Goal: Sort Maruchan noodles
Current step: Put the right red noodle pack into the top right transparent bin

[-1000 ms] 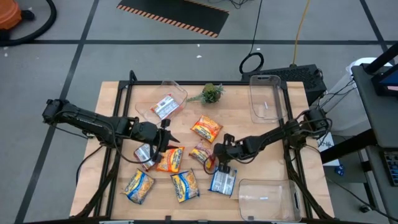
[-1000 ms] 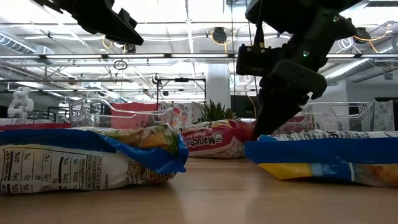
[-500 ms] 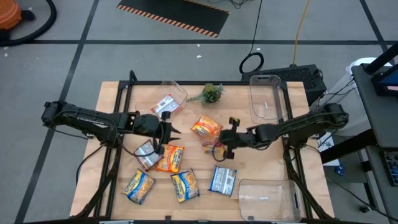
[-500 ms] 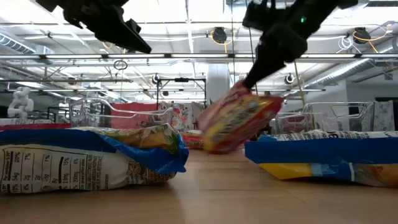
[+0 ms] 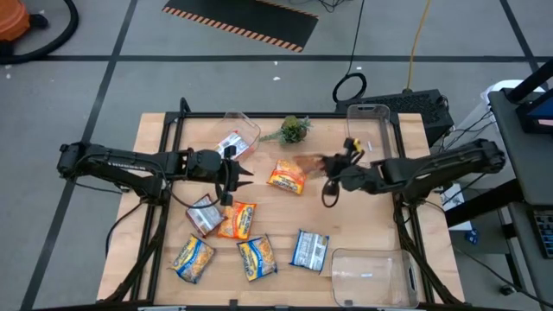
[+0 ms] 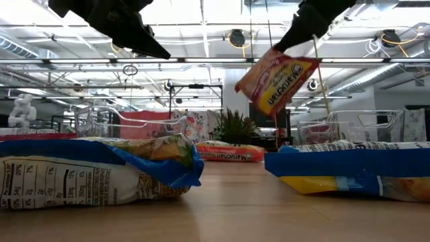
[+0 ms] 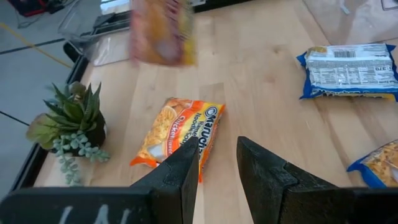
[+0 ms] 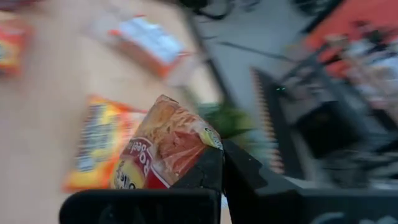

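My right gripper (image 5: 329,169) hangs above the table's middle, shut on a red-brown Maruchan noodles packet (image 5: 308,162), which also shows in the low view (image 6: 275,83). My left gripper (image 5: 241,179) hovers open over the table's left half with nothing between its fingers; an orange packet (image 7: 177,132) lies flat on the wood beyond them. More packets lie flat near the front: a red-and-silver one (image 5: 204,214), an orange one (image 5: 238,220), two yellow-and-blue ones (image 5: 192,257) (image 5: 257,257) and a blue-white one (image 5: 309,249). My right gripper pinches the red-brown packet between its two fingers (image 8: 210,173) at one edge (image 8: 198,147). The fingers come from the table's right side, slanting down. The packet is lifted clear of the table and hangs tilted below the fingers, its free end (image 6: 250,79) lowest.
A clear bin (image 5: 244,130) at the far left holds one packet (image 5: 228,145). Another clear bin (image 5: 366,134) stands at the far right and a third (image 5: 367,275) at the near right corner. A small green plant (image 5: 294,130) sits at the far middle.
My right gripper has risen from the table with the red-brown packet and swung toward the far right, tipping up and rolling; the packet is now lifted clear. My left gripper has drifted a little toward the far edge, still open.
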